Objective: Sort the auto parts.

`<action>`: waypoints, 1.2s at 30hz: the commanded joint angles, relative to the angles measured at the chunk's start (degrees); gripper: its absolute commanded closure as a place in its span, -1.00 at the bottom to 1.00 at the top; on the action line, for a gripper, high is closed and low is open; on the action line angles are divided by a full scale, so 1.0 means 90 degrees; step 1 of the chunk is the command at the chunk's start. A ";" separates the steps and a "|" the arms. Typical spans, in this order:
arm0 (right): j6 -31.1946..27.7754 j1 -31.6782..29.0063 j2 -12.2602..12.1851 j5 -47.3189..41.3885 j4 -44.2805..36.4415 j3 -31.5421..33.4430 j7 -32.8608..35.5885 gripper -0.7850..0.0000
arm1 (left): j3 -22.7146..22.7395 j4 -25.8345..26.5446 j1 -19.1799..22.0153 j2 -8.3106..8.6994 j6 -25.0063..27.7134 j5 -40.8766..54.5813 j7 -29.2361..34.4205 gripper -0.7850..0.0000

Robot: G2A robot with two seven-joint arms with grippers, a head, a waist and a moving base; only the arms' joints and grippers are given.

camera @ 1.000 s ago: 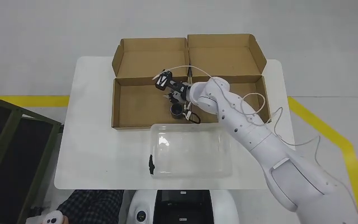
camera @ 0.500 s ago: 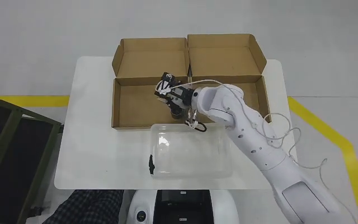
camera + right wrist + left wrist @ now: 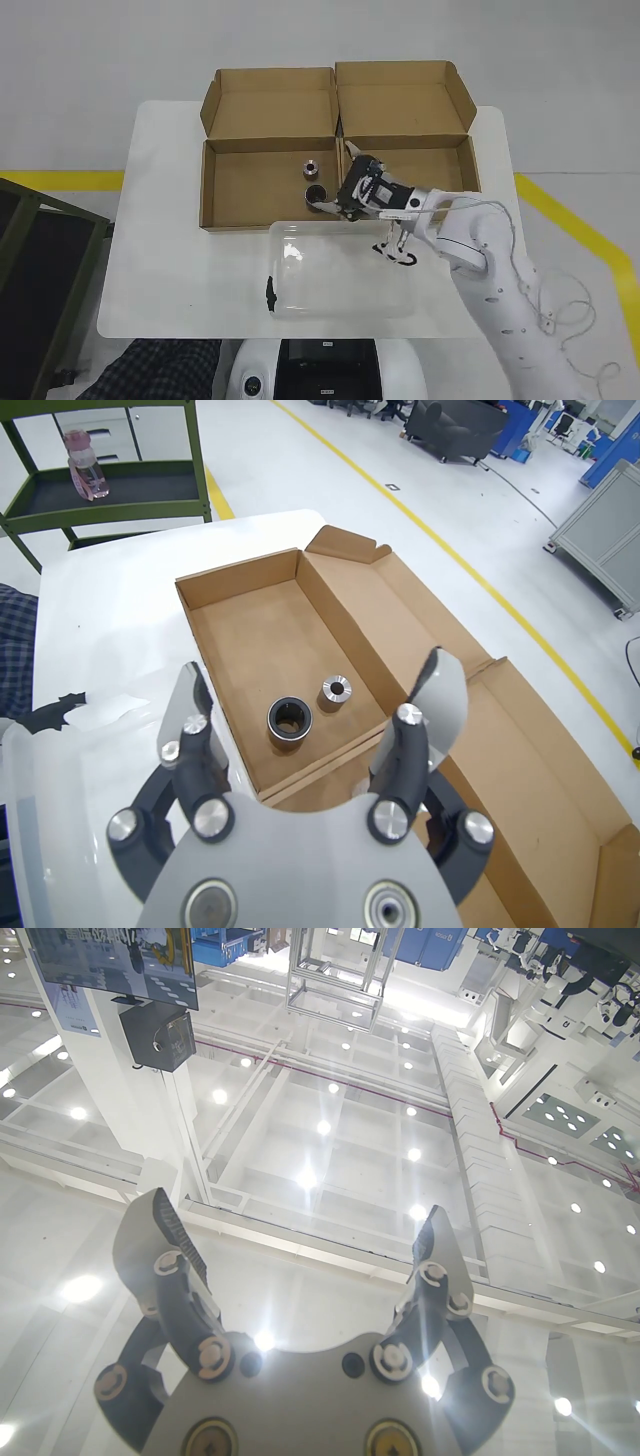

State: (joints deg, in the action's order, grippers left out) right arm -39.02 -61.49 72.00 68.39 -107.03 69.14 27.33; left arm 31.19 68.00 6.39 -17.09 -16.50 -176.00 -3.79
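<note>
Now the right gripper is wide open with nothing in it. In the top view it hangs just right of centre, above the edge where the left cardboard box meets its neighbour. Both parts stand upright inside this box, near the frame's centre: the dark sleeve and, just beside it, the silver bushing. I think the danger is a low finger that catches the cardboard wall, or tips the sleeve so that it rolls against the bushing. The left gripper, also open and empty, points at the ceiling.
</note>
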 commanded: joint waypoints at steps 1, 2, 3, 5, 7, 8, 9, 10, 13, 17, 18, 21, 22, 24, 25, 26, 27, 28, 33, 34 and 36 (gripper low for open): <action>-0.0087 -0.0277 -0.0055 -0.0003 -0.0077 0.0307 -0.0249 -1.00 | 0.0000 0.0000 0.0000 0.0000 0.0000 0.0000 0.0000 -1.00; -0.0130 -0.0397 -0.0082 0.0015 -0.0119 0.0453 -0.0367 -1.00 | 0.0000 0.0000 0.0000 0.0000 0.0000 0.0000 0.0000 -1.00; -0.0181 -0.0519 -0.0109 0.0038 -0.0154 0.0595 -0.0481 -1.00 | 0.0000 0.0000 0.0000 0.0000 0.0000 0.0000 0.0000 -1.00; -0.0257 -0.0770 -0.0159 0.0062 -0.0212 0.0881 -0.0732 -1.00 | 0.0000 0.0000 0.0000 0.0000 0.0000 0.0000 0.0000 -1.00; -0.0337 -0.1011 -0.0206 0.0128 -0.0268 0.1147 -0.0970 -1.00 | 0.0000 0.0000 0.0000 0.0000 0.0000 0.0000 0.0000 -1.00; -0.0357 -0.1124 -0.0228 0.0166 -0.0274 0.1286 -0.1097 -1.00 | 0.0000 0.0000 0.0000 0.0000 0.0000 0.0000 0.0000 -1.00; -0.0375 -0.1235 -0.0249 0.0203 -0.0267 0.1423 -0.1228 -1.00 | 0.0000 0.0000 0.0000 0.0000 0.0000 0.0000 0.0000 -1.00; -0.0408 -0.1343 -0.0268 0.0210 -0.0245 0.1551 -0.1379 -1.00 | 0.0000 0.0000 0.0000 0.0000 0.0000 0.0000 0.0000 -1.00; -0.0540 -0.1634 -0.0323 0.0294 -0.0148 0.1920 -0.1864 -1.00 | 0.0000 0.0000 0.0000 0.0000 0.0000 0.0000 0.0000 -1.00; -0.0641 -0.2007 -0.0384 0.0565 -0.0060 0.2310 -0.2563 -1.00 | 0.0000 0.0000 0.0000 0.0000 0.0000 0.0000 0.0000 -1.00; -0.0621 -0.2103 -0.0397 0.0672 -0.0062 0.2401 -0.2749 -1.00 | 0.0000 0.0000 0.0000 0.0000 0.0000 0.0000 0.0000 -1.00; -0.0560 -0.2398 -0.0432 0.0916 0.0009 0.2664 -0.3329 -1.00 | 0.0000 0.0000 0.0000 0.0000 0.0000 0.0000 0.0000 -1.00; -0.0538 -0.2481 -0.0443 0.0972 0.0050 0.2753 -0.3500 -1.00 | 0.0000 0.0000 0.0000 0.0000 0.0000 0.0000 0.0000 -1.00; -0.0477 -0.2646 -0.0462 0.1022 0.0155 0.2932 -0.3847 -1.00 | 0.0000 0.0000 0.0000 0.0000 0.0000 0.0000 0.0000 -1.00; -0.0443 -0.2726 -0.0470 0.1052 0.0194 0.3017 -0.4004 -1.00 | 0.0000 0.0000 0.0000 0.0000 0.0000 0.0000 0.0000 -1.00; -0.0383 -0.2810 -0.0477 0.1065 0.0232 0.3106 -0.4184 -1.00 | 0.0000 0.0000 0.0000 0.0000 0.0000 0.0000 0.0000 -1.00; -0.0325 -0.2903 -0.0483 0.1100 0.0265 0.3190 -0.4358 -1.00 | 0.0000 0.0000 0.0000 0.0000 0.0000 0.0000 0.0000 -1.00; -0.0307 -0.2995 -0.0491 0.1135 0.0290 0.3257 -0.4534 -1.00 | 0.0000 0.0000 0.0000 0.0000 0.0000 0.0000 0.0000 -1.00; -0.0186 -0.3398 -0.0521 0.1261 0.0473 0.3557 -0.5231 -1.00 | 0.0000 0.0000 0.0000 0.0000 0.0000 0.0000 0.0000 -1.00; -0.0167 -0.3461 -0.0527 0.1286 0.0499 0.3604 -0.5319 -1.00 | 0.0000 0.0000 0.0000 0.0000 0.0000 0.0000 0.0000 -1.00; -0.0145 -0.3554 -0.0541 0.1331 0.0560 0.3701 -0.5445 -1.00 | 0.0000 0.0000 0.0000 0.0000 0.0000 0.0000 0.0000 -1.00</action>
State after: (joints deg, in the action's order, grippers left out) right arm -40.38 -93.13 67.20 80.16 -102.22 102.04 -21.22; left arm 31.19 68.00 6.39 -17.09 -16.50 -176.00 -3.79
